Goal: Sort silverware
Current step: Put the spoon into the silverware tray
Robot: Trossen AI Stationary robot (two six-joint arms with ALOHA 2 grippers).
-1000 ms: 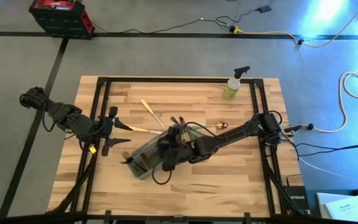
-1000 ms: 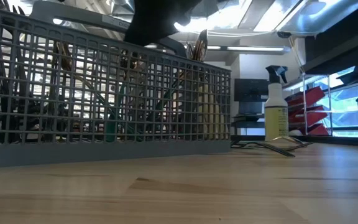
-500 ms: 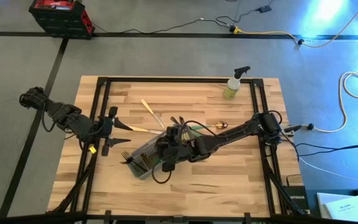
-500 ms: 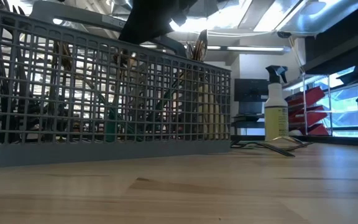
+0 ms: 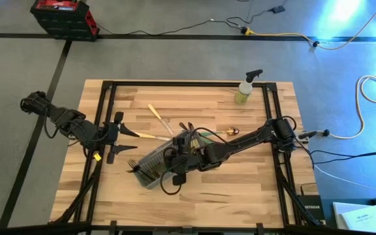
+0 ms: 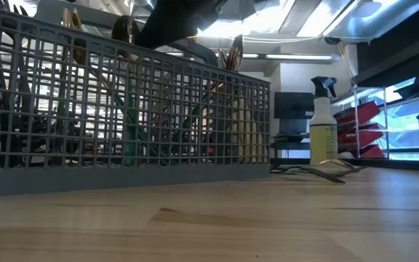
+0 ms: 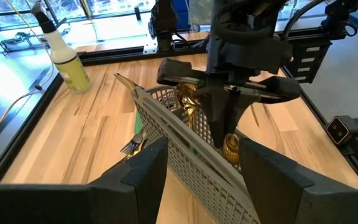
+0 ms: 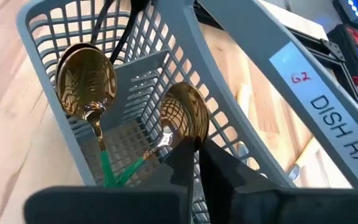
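The grey wire-mesh caddy [image 5: 150, 167] lies on the table's middle, with silverware standing in its compartments. My right gripper [image 5: 175, 163] reaches down into it and is shut on a gold-headed spoon [image 8: 182, 112]. A second gold spoon with a green handle [image 8: 89, 81] stands beside it in the same compartment. In the low view both gold heads [image 6: 126, 29] stick up above the caddy's rim. My left gripper [image 5: 124, 140] is open and empty, left of the caddy. My right gripper pinches the spoon between its two fingers at the lower edge of the gold bowl [image 8: 180, 138], beside the neck. The fingers come from above, pointing down into the caddy [image 7: 225, 124]. The spoon stands tilted, its green handle [image 8: 129, 169] down inside the compartment.
Loose silverware lies on the table: a cream-handled piece [image 5: 156, 114] behind the caddy, another [image 5: 145, 136] by my left gripper, a gold spoon [image 5: 234, 131] to the right. The yellow-green spray bottle [image 5: 244, 91] stands at the far right. The caddy's handle bar [image 8: 278, 68] crosses above the compartments.
In the low view the two gold spoon heads now show above the caddy's rim. My right gripper has shifted slightly toward the table's near side over the caddy.
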